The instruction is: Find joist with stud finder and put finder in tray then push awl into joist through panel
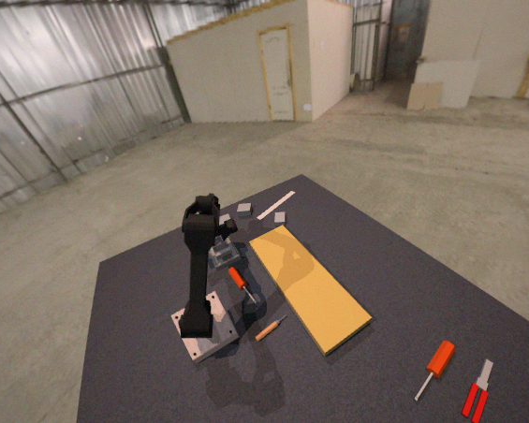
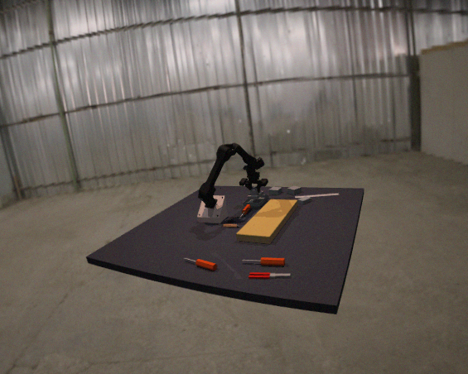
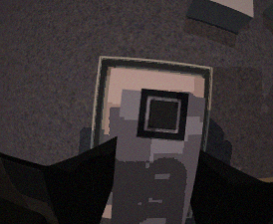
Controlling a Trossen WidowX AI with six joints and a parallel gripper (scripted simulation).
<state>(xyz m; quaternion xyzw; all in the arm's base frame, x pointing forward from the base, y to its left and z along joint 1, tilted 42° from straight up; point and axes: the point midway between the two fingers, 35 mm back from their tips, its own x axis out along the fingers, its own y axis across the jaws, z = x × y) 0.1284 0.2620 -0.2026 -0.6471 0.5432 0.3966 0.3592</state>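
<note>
My gripper (image 2: 254,189) (image 3: 151,144) is shut on the grey stud finder (image 3: 171,148), whose square black-framed window faces up in the wrist view. It holds the stud finder low over the shallow tray (image 1: 229,263) (image 3: 156,61), within the tray's outline. Whether the stud finder touches the tray floor cannot be told. The yellow floor panel (image 1: 316,292) (image 2: 269,222) lies beside the tray; no hole can be made out in it. The awl (image 1: 267,330) (image 2: 230,226), with a light wooden handle and thin spike, lies between the arm base and the panel. The joist is hidden.
An orange-handled screwdriver (image 1: 237,277) (image 2: 246,209) lies between tray and awl. Small grey blocks (image 1: 244,209) (image 1: 280,217) and a pale strip (image 1: 276,205) lie beyond the panel. Two more orange-handled tools (image 2: 206,265) (image 2: 272,261) and red-handled pliers (image 1: 480,395) (image 2: 259,275) lie near the table edge.
</note>
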